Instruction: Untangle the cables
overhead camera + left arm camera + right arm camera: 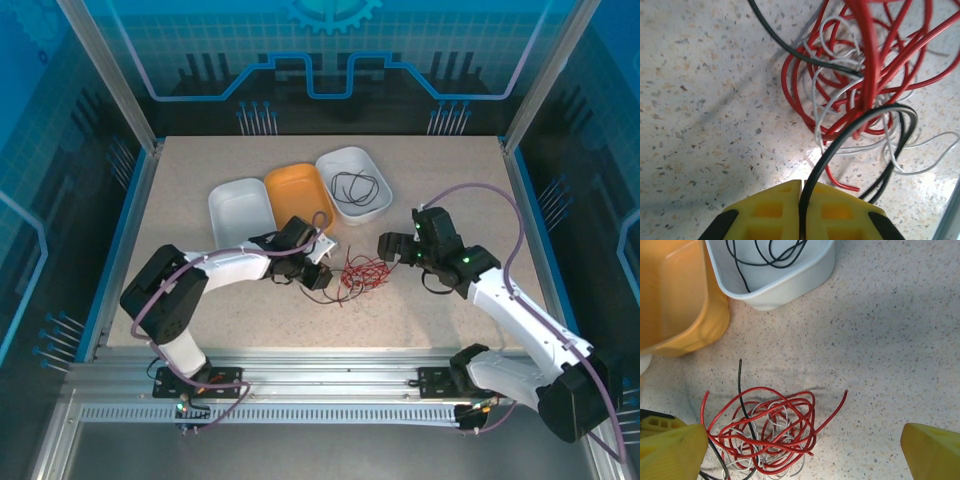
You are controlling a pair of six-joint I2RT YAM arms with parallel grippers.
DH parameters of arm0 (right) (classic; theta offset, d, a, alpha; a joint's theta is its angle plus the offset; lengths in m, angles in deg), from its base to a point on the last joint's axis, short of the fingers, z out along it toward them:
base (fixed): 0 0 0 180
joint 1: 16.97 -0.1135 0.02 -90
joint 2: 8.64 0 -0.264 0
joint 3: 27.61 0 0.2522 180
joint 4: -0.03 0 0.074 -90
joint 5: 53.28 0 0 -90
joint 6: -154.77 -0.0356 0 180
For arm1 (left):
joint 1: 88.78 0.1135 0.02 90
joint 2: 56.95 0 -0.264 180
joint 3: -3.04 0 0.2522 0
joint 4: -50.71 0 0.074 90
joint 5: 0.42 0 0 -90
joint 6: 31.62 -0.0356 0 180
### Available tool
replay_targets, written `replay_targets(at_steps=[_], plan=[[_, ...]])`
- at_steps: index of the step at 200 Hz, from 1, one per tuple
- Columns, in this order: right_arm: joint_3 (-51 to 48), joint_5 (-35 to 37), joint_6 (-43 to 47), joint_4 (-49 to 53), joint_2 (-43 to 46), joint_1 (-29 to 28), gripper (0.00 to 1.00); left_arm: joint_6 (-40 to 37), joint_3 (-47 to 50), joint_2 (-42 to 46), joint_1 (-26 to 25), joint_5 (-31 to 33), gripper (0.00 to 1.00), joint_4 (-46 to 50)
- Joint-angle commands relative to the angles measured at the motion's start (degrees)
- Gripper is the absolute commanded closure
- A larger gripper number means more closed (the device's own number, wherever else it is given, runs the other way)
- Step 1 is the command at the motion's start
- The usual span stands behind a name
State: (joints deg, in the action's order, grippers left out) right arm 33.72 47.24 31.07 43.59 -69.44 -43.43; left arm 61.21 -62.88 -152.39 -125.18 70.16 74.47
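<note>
The right white tray holds a looped black cable.

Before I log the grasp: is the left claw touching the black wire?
Touching. Left wrist view: the black wire runs pinched into the seam of the shut left claw.

Left arm stretches low to the right, gripper pinched tight on black cable. Right arm bends inward, gripper fingers spread wide, pointing down.

the tangled cables lie between the left tool and right tool, nearer the left.
</note>
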Motion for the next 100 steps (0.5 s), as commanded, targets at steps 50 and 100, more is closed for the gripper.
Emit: replay_targets(at_steps=[50,100], plan=[[0.8,-2.4,0.7,-3.6,-4.0,-3.2,0.00,3.5,3.1,14.9,-1.5,-1.2,1.00,-1.2],[2.4,-3.7,-0.5,-4.1,-8.7,-4.7,0.00,4.2,2.2,21.9,-2.6,1.2,1.00,0.5]])
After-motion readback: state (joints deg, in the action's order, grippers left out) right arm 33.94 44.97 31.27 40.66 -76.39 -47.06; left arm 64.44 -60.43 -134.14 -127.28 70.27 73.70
